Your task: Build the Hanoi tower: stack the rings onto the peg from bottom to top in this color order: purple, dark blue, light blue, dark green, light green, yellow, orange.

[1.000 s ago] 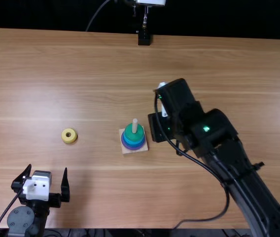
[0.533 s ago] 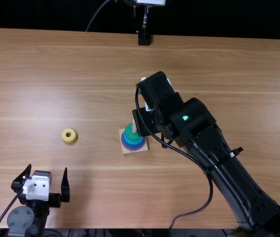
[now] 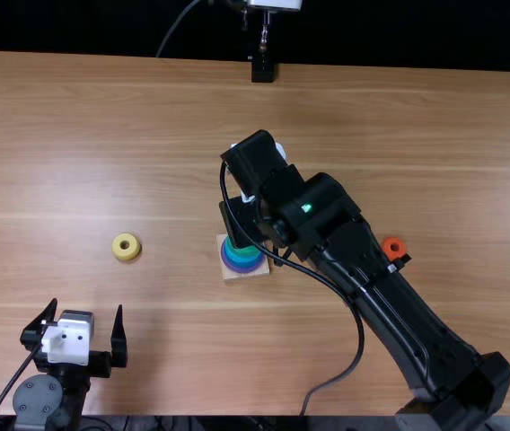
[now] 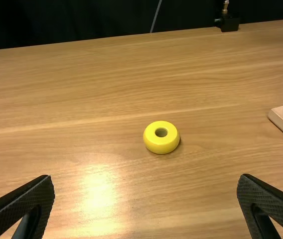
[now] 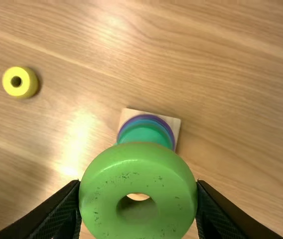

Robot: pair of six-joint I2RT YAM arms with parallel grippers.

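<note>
In the top view my left gripper (image 3: 84, 316) stands open at the near left; the left wrist view shows the same gripper (image 4: 146, 181) with nothing between its fingers. My right gripper (image 3: 242, 222) hangs over the far side of the ring stack, its fingertips hidden. In the right wrist view the right gripper (image 5: 138, 191) is shut on the light green ring (image 5: 137, 224), with pale wood visible through the hole. Beyond it, the wooden base (image 5: 172, 121) carries the dark green ring (image 5: 144, 133) above blue and purple rings. The yellow ring (image 3: 127, 247) lies left of the stack.
An orange ring (image 3: 393, 247) lies right of the stack, beside the right arm's links. The right arm and its loose cable (image 3: 359, 346) stretch across the near right of the table. A black mount (image 3: 262, 70) stands at the far edge.
My right gripper has moved left from beside the stack to over it, covering the peg in the top view. The orange ring has come into sight behind the arm. The left arm has stayed still.
</note>
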